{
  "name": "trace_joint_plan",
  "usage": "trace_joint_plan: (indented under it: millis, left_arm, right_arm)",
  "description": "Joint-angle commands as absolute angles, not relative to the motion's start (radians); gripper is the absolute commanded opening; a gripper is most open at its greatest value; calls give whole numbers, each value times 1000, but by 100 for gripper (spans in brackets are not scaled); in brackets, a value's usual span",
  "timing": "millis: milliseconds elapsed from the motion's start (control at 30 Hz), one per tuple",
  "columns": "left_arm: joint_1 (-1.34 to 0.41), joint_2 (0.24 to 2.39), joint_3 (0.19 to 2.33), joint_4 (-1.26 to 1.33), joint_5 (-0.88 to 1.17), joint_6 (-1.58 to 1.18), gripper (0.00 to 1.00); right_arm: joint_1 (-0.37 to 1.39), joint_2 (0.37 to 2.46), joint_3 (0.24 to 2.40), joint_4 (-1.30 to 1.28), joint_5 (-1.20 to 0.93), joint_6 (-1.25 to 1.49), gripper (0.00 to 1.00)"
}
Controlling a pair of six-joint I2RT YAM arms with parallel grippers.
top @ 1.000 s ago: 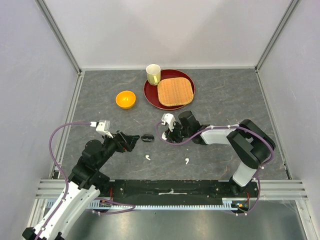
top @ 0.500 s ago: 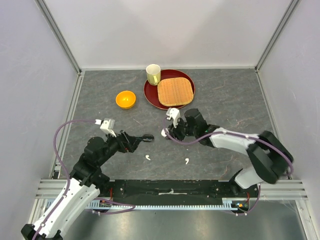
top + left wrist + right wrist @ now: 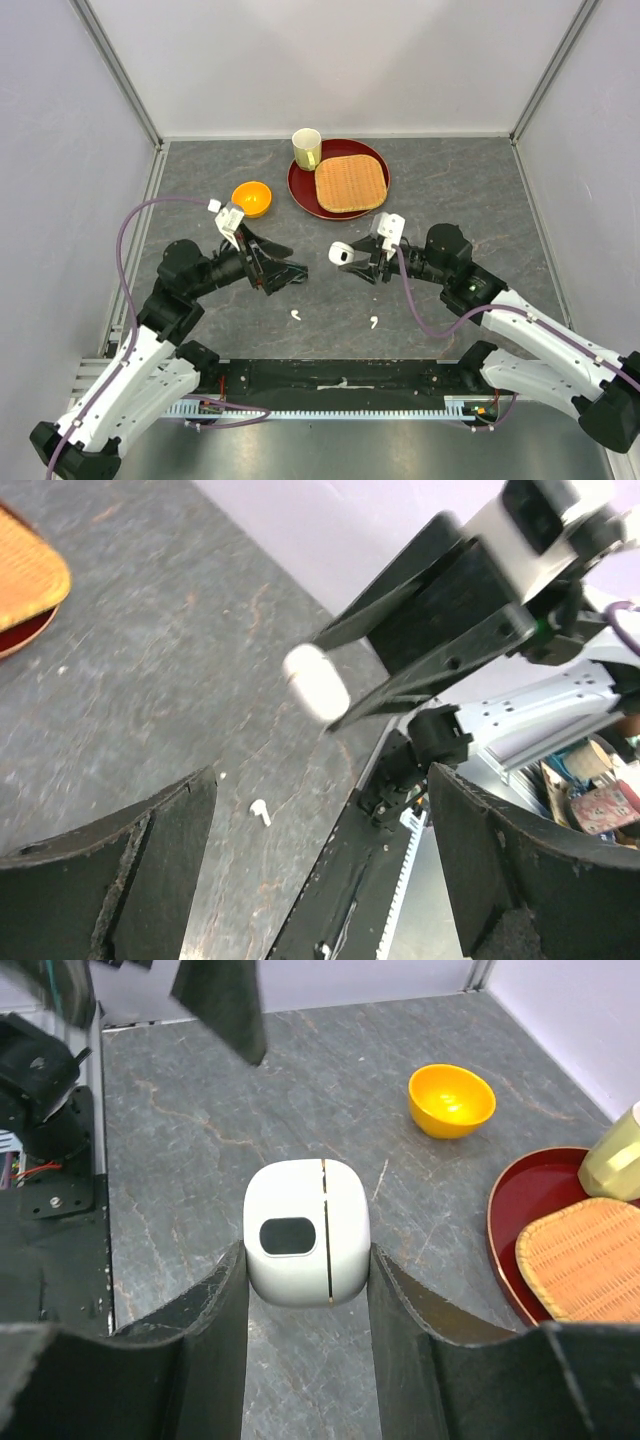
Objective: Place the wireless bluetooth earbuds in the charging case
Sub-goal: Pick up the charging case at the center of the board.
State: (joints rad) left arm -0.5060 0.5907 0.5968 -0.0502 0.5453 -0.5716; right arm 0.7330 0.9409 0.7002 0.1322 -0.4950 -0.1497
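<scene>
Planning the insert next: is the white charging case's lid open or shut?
Shut. The white charging case, clamped in the right hand, shows only a thin seam, no raised lid.

A plate [image 3: 303, 190] at the back of the table [image 3: 450, 200] carries a woven mat [image 3: 350, 183]. A cup [image 3: 307, 148] stands at its back-left edge and a bowl [image 3: 251, 198] to its left. Nearer, the charging case [image 3: 307, 1232] sits between the fingers of the right gripper [image 3: 307, 1260], to the right of the left gripper [image 3: 320, 772]. In front lie the left earbud [image 3: 297, 316] and the right earbud [image 3: 374, 322].
</scene>
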Motion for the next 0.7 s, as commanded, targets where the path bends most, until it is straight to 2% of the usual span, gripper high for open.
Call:
trace_joint_plan:
  millis: [0,267,667]
  left_arm:
    - [-508,676,678,77,703,-571,92]
    - [-552,764,649,127,678,-580,91]
    - [-598,865,637,118,621,-664,85]
  right_arm:
    - [778,934,761,3,-457,-219,0]
    - [851,937,764,-37,-382,-232,0]
    - [888,931,742,21,-351,-222,0]
